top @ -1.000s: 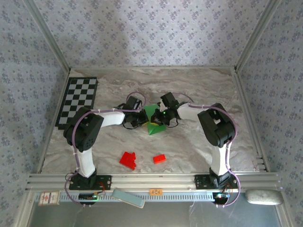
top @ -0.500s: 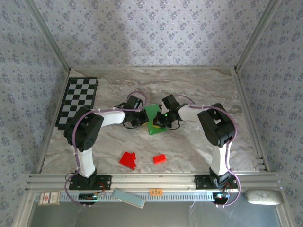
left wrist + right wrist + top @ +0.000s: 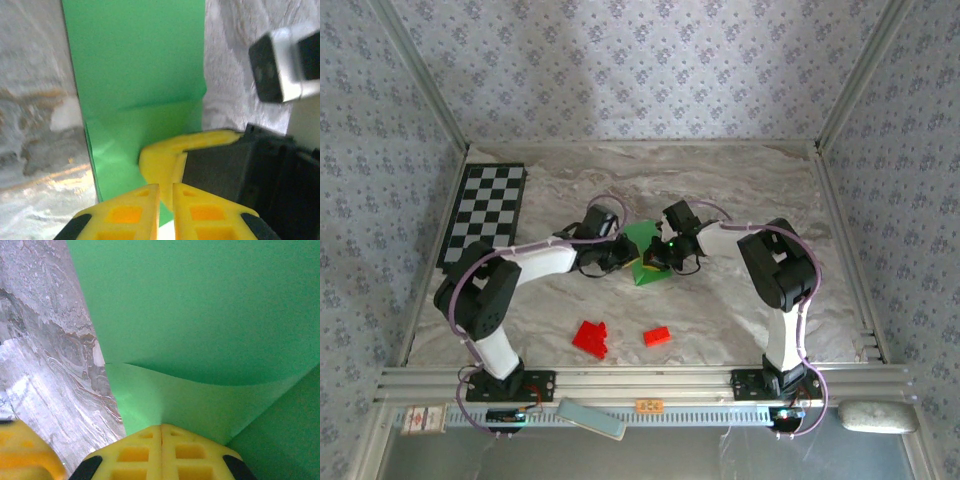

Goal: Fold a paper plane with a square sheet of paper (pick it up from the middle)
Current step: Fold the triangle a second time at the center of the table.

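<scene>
In the top view the square sheet of paper (image 3: 642, 240) lay near the middle of the marbled surface (image 3: 750, 190), already creased, its green point towards 6 o'clock. The left gripper (image 3: 613, 256) met it from 9 o'clock and the right gripper (image 3: 658, 258) from 3 o'clock, both low on the paper and close together.

In the left wrist view, the left gripper (image 3: 166, 187) had its jaws drawn in to a hairline slit over the near edge of the sheet (image 3: 135, 60). I could not tell if paper was caught in that slit. A fold line crossed the sheet just beyond, and a yellow finger (image 3: 160, 155) of the other arm rested on the green at 3 o'clock.

In the right wrist view, the right gripper (image 3: 161, 429) had its jaws clenched on the sheet (image 3: 200, 305), which curved up from between them.

Two red blocks (image 3: 590, 338) (image 3: 657, 336) sat at 6 o'clock of the paper, well apart from it. A checkered board (image 3: 485, 213) lay at 9 o'clock.
</scene>
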Controlling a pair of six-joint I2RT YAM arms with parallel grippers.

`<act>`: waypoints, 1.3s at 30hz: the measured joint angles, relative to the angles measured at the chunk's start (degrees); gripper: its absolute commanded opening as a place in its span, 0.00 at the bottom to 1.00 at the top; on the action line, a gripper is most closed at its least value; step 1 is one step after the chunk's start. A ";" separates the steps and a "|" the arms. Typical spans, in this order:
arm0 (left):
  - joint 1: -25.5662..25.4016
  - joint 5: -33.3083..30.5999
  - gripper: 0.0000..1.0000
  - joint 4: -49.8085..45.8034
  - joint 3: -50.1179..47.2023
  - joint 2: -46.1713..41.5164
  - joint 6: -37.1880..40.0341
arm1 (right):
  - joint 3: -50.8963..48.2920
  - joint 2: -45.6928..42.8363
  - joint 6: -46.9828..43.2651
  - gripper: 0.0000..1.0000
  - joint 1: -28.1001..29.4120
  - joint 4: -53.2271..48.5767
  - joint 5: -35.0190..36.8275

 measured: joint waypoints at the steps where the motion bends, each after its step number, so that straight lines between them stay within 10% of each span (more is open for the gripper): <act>1: -0.63 0.55 0.11 0.28 -0.55 0.02 -0.61 | 0.00 0.00 0.00 0.04 0.00 0.00 0.00; 39: -4.15 0.13 0.04 1.42 -2.80 2.27 -2.75 | -0.22 0.00 -0.20 0.03 -0.02 0.24 -0.04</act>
